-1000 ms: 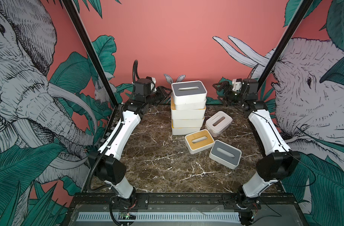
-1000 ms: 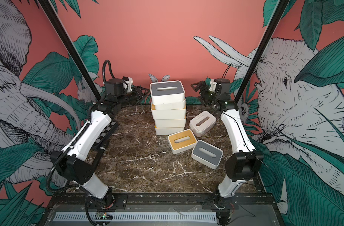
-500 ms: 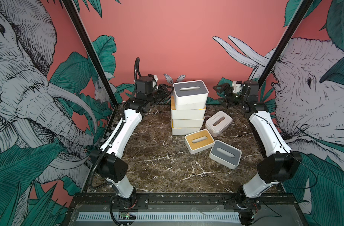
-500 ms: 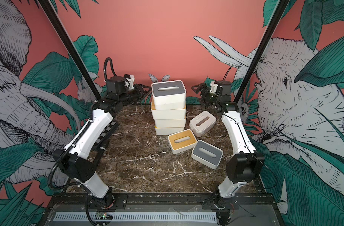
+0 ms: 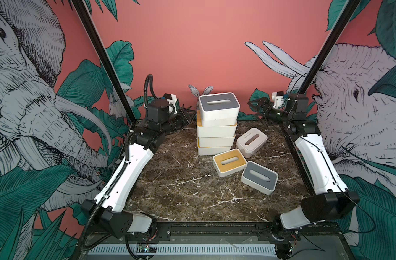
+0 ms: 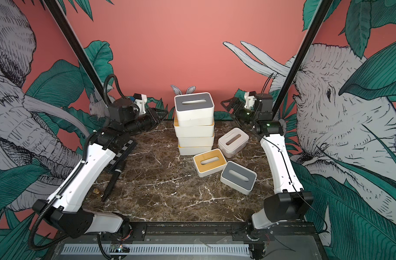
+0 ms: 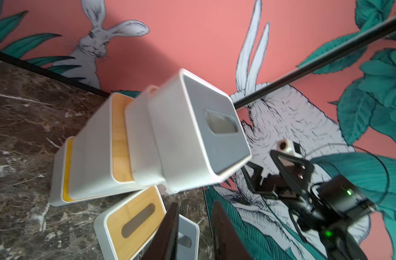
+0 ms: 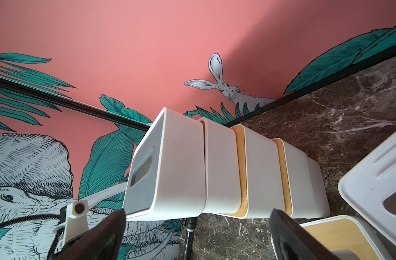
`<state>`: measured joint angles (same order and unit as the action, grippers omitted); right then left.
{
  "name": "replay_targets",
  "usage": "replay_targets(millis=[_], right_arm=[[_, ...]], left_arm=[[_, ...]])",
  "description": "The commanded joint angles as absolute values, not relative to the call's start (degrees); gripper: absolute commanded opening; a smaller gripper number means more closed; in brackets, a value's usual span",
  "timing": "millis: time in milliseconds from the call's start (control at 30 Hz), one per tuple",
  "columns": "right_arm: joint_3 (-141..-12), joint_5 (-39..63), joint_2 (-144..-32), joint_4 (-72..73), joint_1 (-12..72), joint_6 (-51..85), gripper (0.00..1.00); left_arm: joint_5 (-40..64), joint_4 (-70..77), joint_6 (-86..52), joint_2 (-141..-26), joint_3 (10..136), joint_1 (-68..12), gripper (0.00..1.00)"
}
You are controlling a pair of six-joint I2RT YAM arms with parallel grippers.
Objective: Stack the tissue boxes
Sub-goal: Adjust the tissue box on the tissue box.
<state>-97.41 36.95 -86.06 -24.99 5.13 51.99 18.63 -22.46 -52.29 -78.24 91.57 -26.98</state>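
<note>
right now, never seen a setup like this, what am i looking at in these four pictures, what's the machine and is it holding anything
It is a robot with two white arms at a marble table, each ending in a two-fingered gripper. The two wide pictures come from one camera head above the front, so they look nearly alike. The two close ones come from cameras on the wrists. At the back stands a stack of tissue boxes, topped by a grey-lidded box. Three more lie loose: a bamboo-lidded box, a second grey-lidded box and a pale-lidded box. The left gripper is narrowly open and the right gripper wide open. Both hold nothing.
</note>
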Motion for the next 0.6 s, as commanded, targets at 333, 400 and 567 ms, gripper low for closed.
replay_targets(millis=[333,400,567], right_arm=[[-94.87,37.88,-82.57,-26.42,5.09,48.65,0.99],[-94.75,37.88,-82.21,-27.35,5.06,47.97,0.99],[-93.81,38.06,-81.05,-29.04,5.04,46.46,0.99]], left_arm=[[16.76,-15.96,-56.9,-83.45,89.8,-34.63,0.17],[16.1,-16.31,-56.3,-84.32,91.56,-34.65,0.17],[14.55,-18.42,-54.95,-87.03,95.55,-34.28,0.17]])
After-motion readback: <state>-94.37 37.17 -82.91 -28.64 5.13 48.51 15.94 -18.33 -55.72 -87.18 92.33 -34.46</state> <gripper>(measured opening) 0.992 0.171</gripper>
